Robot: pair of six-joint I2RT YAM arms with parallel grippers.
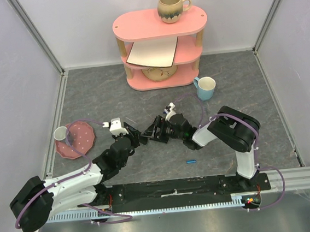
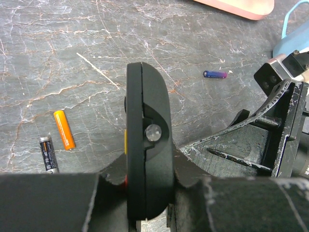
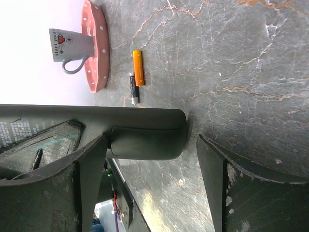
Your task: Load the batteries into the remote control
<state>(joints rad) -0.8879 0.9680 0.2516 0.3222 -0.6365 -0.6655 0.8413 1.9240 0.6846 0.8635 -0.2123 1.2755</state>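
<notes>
So, closest in, the left gripper [image 2: 148,195] has its fingers pinched tight on the remote control [image 2: 147,121]. It stands the remote on edge, little lens end pointing back toward its wrist camera and coloured buttons facing left, and my guess is that's to turn the back toward the other arm. Meanwhile the right gripper [image 3: 152,145] has its fingers spread wide around the other end. One finger is just beside the body and the other is well apart, so it's straddling, not gripping. Looks like it's lining up to work on the back. Can't tell whether the battery bay is open or covered: neither wrist view shows it properly, and from above the remote gets lost among the black fingers. Further out on the table [image 2: 96,38], a purple battery [image 2: 215,74] lies loose beyond the remote, nothing touching it. Off to the other side sit an orange cylinder [image 2: 64,129] and a black-and-silver cell [image 2: 48,153], which runs right up to the dark edge of the near finger. Farthest back there's a pink plate [image 3: 101,58] with a grey mug [image 3: 70,46] on it.
</notes>
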